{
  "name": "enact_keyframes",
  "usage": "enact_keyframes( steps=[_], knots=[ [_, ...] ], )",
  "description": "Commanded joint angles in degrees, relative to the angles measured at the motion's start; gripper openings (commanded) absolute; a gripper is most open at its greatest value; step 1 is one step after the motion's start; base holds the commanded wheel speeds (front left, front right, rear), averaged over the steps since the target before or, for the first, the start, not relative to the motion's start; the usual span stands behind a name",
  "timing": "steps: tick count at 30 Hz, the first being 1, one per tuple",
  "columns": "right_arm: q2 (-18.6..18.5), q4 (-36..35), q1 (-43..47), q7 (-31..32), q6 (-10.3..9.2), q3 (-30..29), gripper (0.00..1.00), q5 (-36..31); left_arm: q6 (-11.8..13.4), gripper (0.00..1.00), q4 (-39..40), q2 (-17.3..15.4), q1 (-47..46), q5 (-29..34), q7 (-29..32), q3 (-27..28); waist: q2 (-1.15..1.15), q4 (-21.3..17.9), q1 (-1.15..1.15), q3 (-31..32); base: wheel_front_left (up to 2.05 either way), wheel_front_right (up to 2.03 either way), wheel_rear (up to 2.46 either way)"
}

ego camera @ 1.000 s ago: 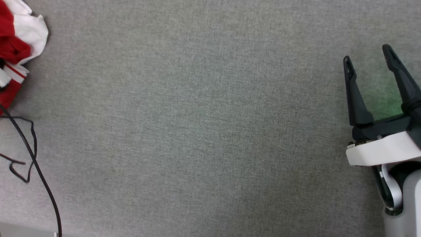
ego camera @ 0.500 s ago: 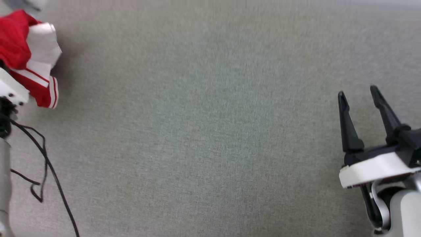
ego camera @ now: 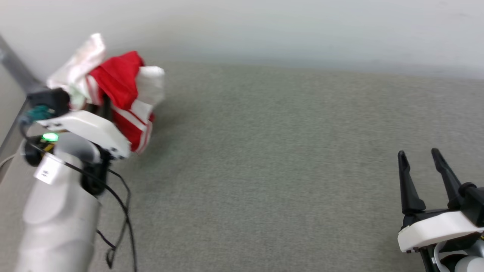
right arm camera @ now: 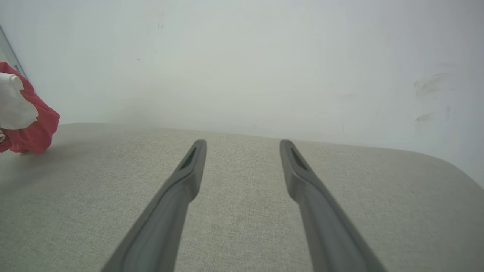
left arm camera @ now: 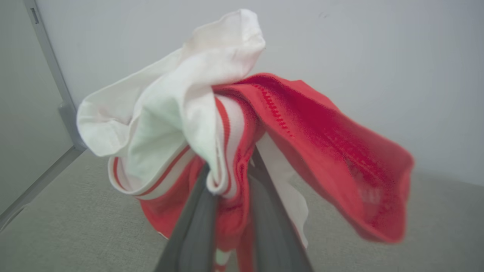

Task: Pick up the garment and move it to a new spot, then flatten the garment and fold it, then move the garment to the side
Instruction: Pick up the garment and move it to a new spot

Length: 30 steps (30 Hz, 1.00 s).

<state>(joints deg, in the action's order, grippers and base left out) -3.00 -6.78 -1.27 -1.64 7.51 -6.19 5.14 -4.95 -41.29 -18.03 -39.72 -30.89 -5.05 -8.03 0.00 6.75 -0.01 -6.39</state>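
The garment [ego camera: 121,81] is a bunched red shirt with white panels and striped trim, held up off the grey table [ego camera: 264,170] at the far left. My left gripper [ego camera: 104,105] is shut on it, its fingertips buried in the cloth. In the left wrist view the garment [left arm camera: 302,124] drapes over both sides of the gripper [left arm camera: 230,170], and the dark fingers [left arm camera: 196,223] pinch a striped fold. My right gripper [ego camera: 418,155] stands open at the lower right, holding nothing. Its wrist view shows the gripper [right arm camera: 242,145] well above the table, with the garment [right arm camera: 26,128] at the left edge.
A pale wall [ego camera: 264,26] rises behind the table's far edge. A grey metal post [left arm camera: 49,68] stands at the far left corner. Black cables [ego camera: 124,211] hang from my left forearm over the table. The table's right edge curves away [right arm camera: 453,170].
The head camera has tilted up, bringing the wall into view. My left arm has come into view from the left, carrying the garment up and rightward. The right gripper stays open.
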Motion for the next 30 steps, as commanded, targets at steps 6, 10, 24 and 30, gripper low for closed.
enact_keyframes(
  steps=[6, 10, 24, 30],
  knots=[
    [0.18, -0.45, 0.90, 0.15, -0.04, 0.43, 1.00, 1.10, 1.22, 0.00, 13.59, 4.13, 7.07, 0.83, 5.47, -4.83, 0.00, -5.35, 0.01, 1.57, 0.00, 0.00, 0.00],
    [0.16, -0.40, 0.61, -0.27, -0.04, 0.82, 1.00, 1.77, 0.93, 0.00, 21.64, 6.59, 10.79, 1.51, 8.75, -9.25, 0.00, -8.51, 0.01, 0.69, 0.00, 0.00, 0.00],
    [0.18, 0.76, -2.17, -2.47, -0.04, 1.63, 1.00, 3.43, -2.04, 0.00, 26.69, 11.66, 19.17, 4.20, 15.69, -29.43, 0.00, -14.62, 0.01, -6.65, 0.00, 0.00, 0.00],
    [0.18, 1.77, -2.74, -3.06, -0.04, 1.94, 1.00, 3.25, -2.30, 0.60, 23.54, 11.37, 20.60, 4.24, 14.82, -32.68, 0.00, -14.22, 0.01, -6.81, 0.00, 0.00, 0.00]
  ],
)
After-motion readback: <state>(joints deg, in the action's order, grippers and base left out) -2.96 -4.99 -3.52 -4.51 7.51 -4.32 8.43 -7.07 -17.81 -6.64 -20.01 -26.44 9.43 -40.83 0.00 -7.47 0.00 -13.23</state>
